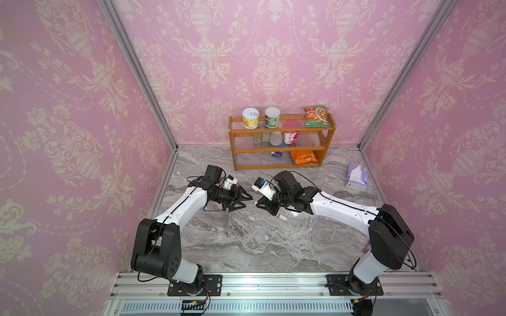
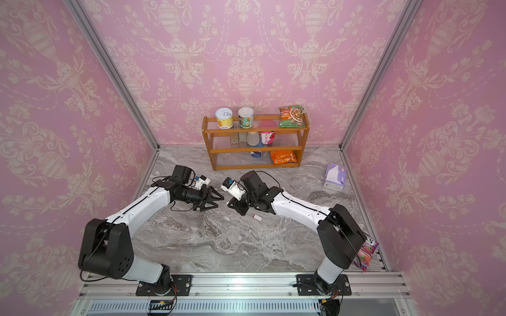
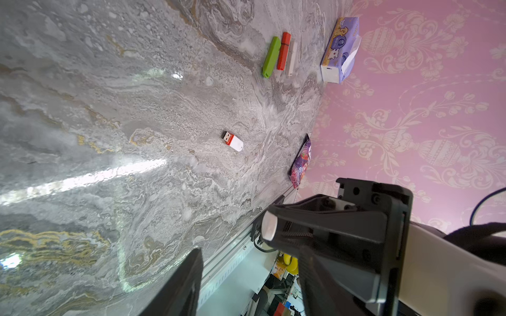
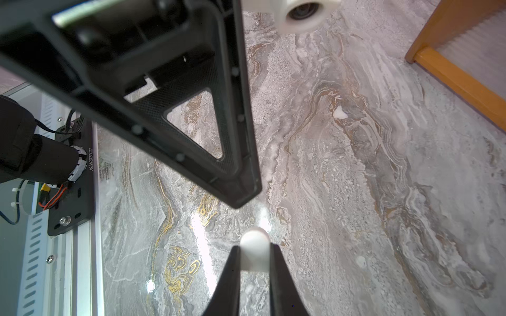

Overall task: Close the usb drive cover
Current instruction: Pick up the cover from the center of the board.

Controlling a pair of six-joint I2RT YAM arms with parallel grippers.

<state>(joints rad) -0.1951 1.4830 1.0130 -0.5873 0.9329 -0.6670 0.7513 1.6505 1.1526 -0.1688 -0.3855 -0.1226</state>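
The usb drive, white with an orange collar and a bare metal plug, lies flat on the marble table; it shows small in both top views, just in front of the right gripper. My right gripper is shut on the white cover, whose rounded end sticks out past the fingertips. My left gripper hovers facing it, close by, jaws apart with nothing between them. Both grippers are above the table and neither touches the drive.
A wooden shelf with cans and snack bags stands at the back. A purple tissue box sits at the right. Green, red and pale sticks lie side by side near it. A purple snack bag leans at the right wall.
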